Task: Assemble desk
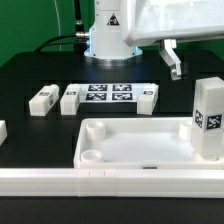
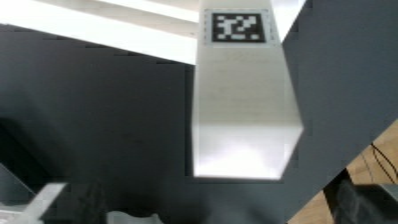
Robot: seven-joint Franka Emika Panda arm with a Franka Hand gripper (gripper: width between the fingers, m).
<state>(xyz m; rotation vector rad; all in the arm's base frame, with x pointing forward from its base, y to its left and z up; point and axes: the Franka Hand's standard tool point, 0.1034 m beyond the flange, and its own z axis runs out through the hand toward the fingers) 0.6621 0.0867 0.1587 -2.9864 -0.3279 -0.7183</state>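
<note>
The white desk top [image 1: 140,150] lies tray-side up at the front, with round sockets in its corners. One tagged white leg [image 1: 208,118] stands upright on the corner at the exterior view's right. My gripper [image 1: 172,58] hangs open above and behind that leg, apart from it, holding nothing. In the wrist view the same leg [image 2: 240,110] shows as a long white block with its tag at the far end, free of my fingers. Two more legs [image 1: 42,99] [image 1: 70,99] lie on the black table at the exterior view's left.
The marker board [image 1: 110,95] lies behind the desk top, with a tagged white block [image 1: 148,97] at its right end. A long white rail [image 1: 100,182] runs along the front edge. The robot base [image 1: 105,35] stands at the back. A white piece [image 1: 2,130] is cut off at the left edge.
</note>
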